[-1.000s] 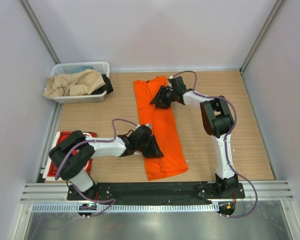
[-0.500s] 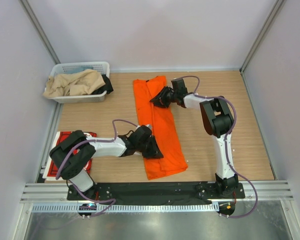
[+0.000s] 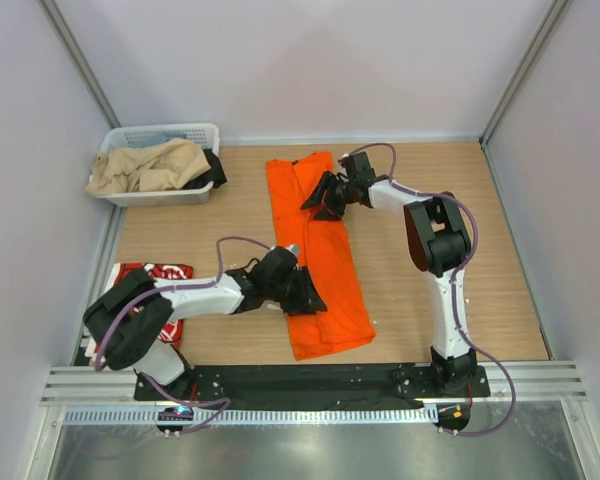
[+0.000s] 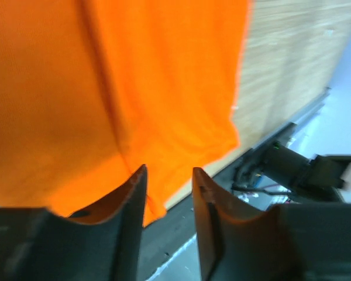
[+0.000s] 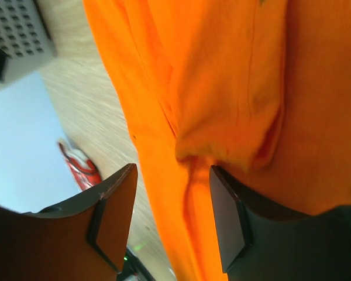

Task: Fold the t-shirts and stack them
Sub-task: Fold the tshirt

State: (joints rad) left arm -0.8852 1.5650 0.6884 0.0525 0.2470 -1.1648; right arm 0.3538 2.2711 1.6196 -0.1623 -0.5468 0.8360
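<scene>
We find the table (image 3: 479, 205) bearing the orange tee (image 3: 330, 270) at its middle. It is plain, bright and folded into a long strip, long axis far to near, the near end slanting slightly right. The red tee (image 3: 165, 272) lies at the near left corner, partly under the left arm (image 3: 195, 295); its white script is too small to read. The left claw (image 4: 168, 171) stands open over the strip's near left edge. The right claw (image 5: 172, 170) stands open over a bunched fold near the far end.
</scene>
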